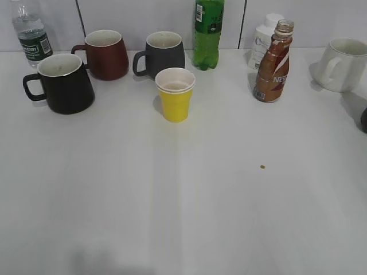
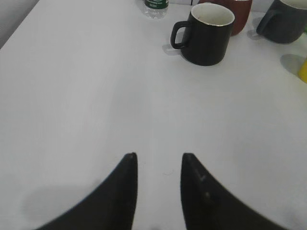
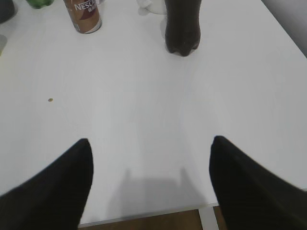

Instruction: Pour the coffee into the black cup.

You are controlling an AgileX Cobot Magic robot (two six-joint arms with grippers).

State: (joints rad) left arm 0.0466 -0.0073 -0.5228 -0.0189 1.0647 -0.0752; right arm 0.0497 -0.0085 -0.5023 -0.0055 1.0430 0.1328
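Coffee bottle (image 1: pixel 273 66) stands on white table (image 1: pixel 183 200) near tiled wall (image 1: pixel 143 17).

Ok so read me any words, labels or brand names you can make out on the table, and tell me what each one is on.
"NES", cut off: coffee bottle, exterior view.
"NESC", cut off at the frame's top: the same bottle, right wrist view.
Green bottle: white label patch, print too small to read.
Clear water bottle: dark green label, white lettering blurred, unreadable.
White bottle: round mark and print too faint.
Mugs and yellow cup: no text.
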